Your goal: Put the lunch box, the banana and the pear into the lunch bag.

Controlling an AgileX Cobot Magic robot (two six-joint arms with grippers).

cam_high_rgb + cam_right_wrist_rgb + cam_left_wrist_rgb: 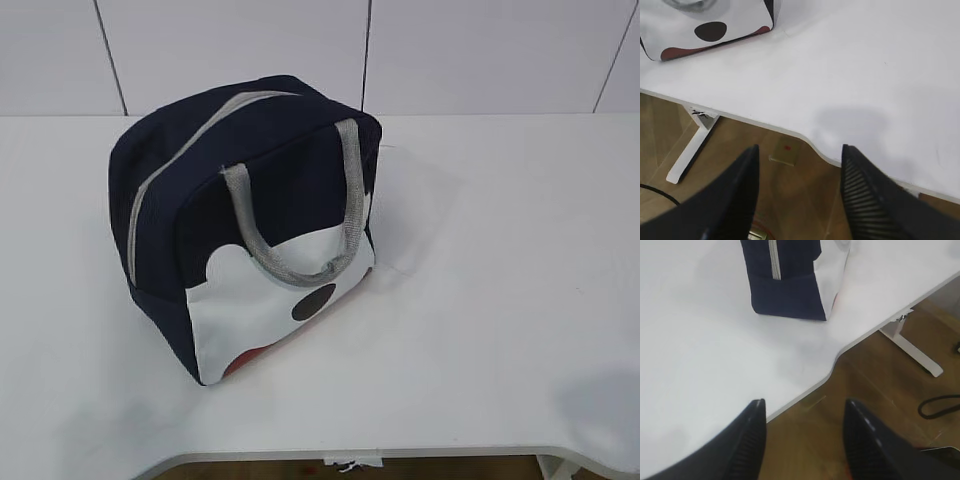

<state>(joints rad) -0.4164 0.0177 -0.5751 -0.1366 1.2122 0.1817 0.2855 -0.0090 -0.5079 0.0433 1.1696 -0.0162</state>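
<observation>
- On the surface [480,300], left of centre in the exterior view: lunch bag [245,215] upright, zipper [175,160] shut along the top, grey handles [290,230] flopped against the white panel.
- Handling, my read: soft fabric, light, will sag and slide if pushed; take the zipper pull first, or a handle loop to steady it. Pull not visible in any view.
- Lunch box, banana, pear: not in any view.
- Left wrist view: left gripper [805,437] empty, jaws apart, over the surface edge; shows the bag's navy end and zipper end.
- Right wrist view: right gripper [800,192] empty, jaws apart; shows only the bag's white panel with dark dot and red patch.
- Exterior view shows neither gripper.
</observation>
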